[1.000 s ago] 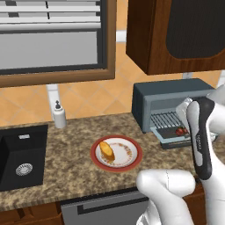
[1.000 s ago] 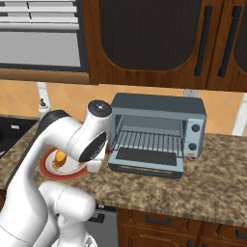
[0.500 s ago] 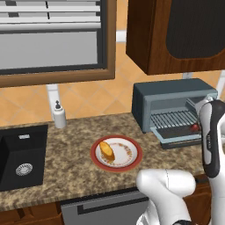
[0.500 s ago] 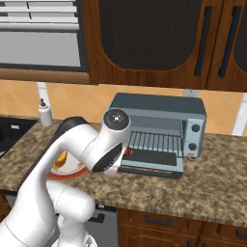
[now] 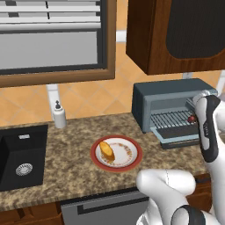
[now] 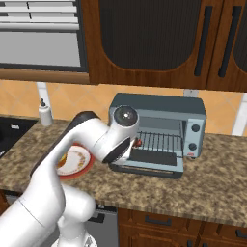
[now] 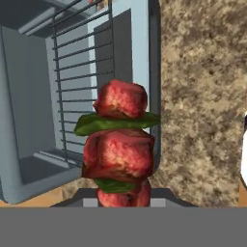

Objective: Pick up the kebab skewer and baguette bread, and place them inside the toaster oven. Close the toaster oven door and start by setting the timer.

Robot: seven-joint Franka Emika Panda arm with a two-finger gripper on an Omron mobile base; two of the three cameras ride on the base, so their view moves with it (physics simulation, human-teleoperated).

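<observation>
My gripper [image 6: 133,143] is shut on the kebab skewer [image 7: 119,144], whose red meat chunks and green slices hide the fingertips in the hand view. The skewer [image 5: 191,118] hangs at the open mouth of the blue-grey toaster oven [image 5: 176,94], just above its wire rack [image 7: 82,72]. The toaster oven door [image 6: 149,159] is folded down flat onto the counter. Left of the oven, the golden baguette bread [image 5: 106,150] lies on a red-rimmed plate [image 5: 134,166]; in the right base view my arm partly covers both.
A white soap bottle [image 5: 59,116] stands by the back wall next to a black sink [image 5: 22,154]. Dark wooden cabinets [image 5: 176,30] hang over the oven. The oven's knobs [image 6: 195,128] are on its right side. Speckled counter [image 7: 202,96] lies in front of the door.
The arm has swung right from near the plate to the oven, carrying the kebab skewer up to the open oven mouth. The bread and plate have stayed put.
</observation>
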